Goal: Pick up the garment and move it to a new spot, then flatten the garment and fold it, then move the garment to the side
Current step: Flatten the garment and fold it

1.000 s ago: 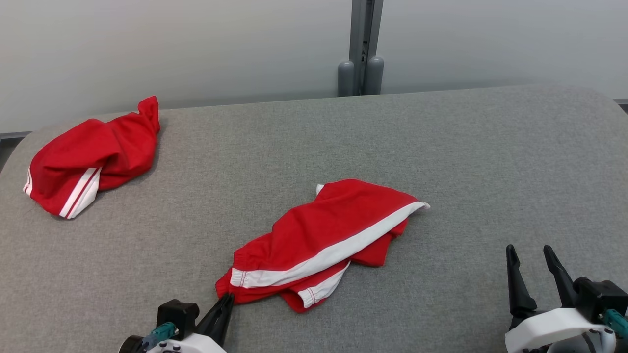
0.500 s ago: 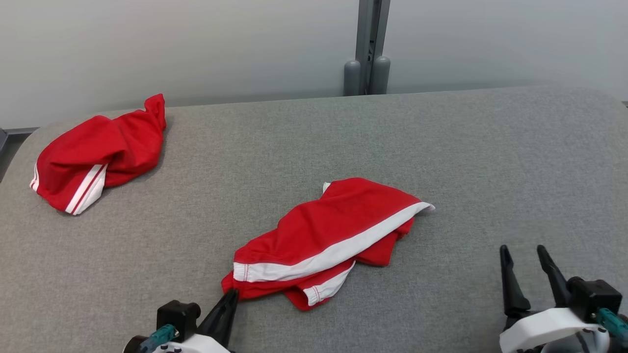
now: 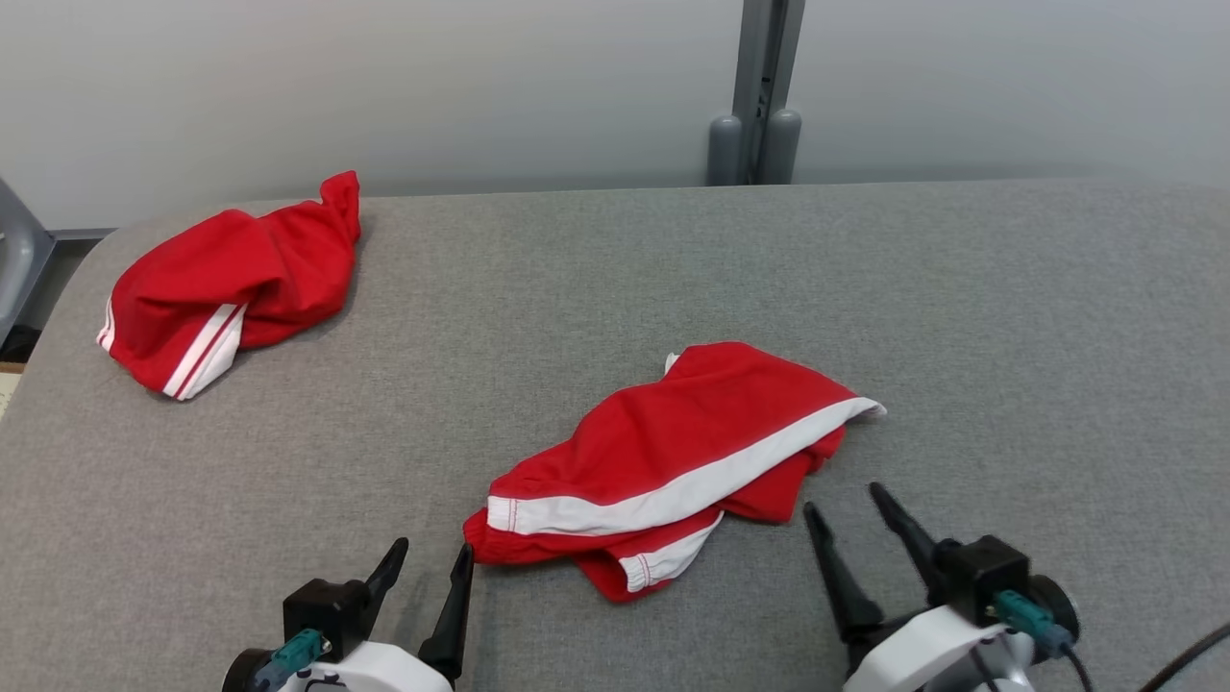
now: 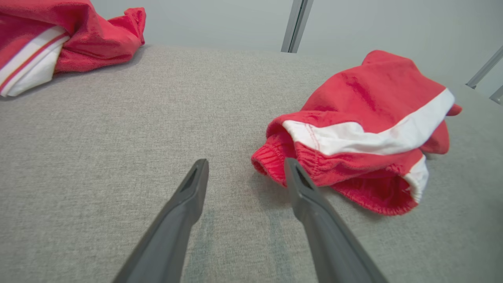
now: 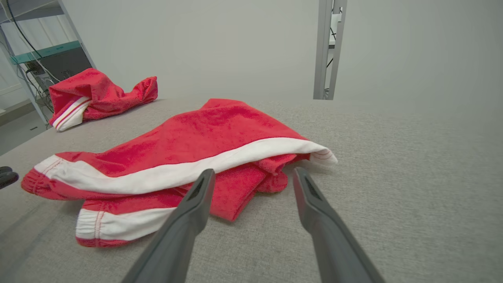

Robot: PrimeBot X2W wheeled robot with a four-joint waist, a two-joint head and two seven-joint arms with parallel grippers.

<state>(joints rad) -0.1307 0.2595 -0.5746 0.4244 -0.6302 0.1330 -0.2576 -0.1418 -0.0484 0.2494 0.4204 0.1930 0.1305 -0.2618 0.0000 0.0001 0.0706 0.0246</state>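
Nearest the robot, the left gripper (image 3: 430, 560) stands with its two dark fingers spread apart and nothing between them. Its right fingertip lies just beside the elastic waistband corner of the garment (image 3: 673, 452); whether it touches the cloth cannot be told. In the left wrist view the same gripper (image 4: 246, 165) rests low over the grey fabric table (image 4: 118, 129), with the garment (image 4: 365, 102) to the right of its fingers.

The right gripper (image 3: 846, 502) is likewise spread wide and empty, its tips near the garment's right edge but apart from it. In the right wrist view, that gripper (image 5: 254, 173) points at the crumpled hem.

The garment (image 5: 196, 141), red shorts with a broad white side stripe, lies bunched and partly doubled over near the table's (image 3: 961, 317) middle.

Farther off, at the table's far left corner, lies a second red garment (image 3: 231, 279), also rumpled and white-striped, well apart from the first. Behind the table a grey upright post (image 3: 764, 86) rises against a pale wall (image 3: 384, 86).
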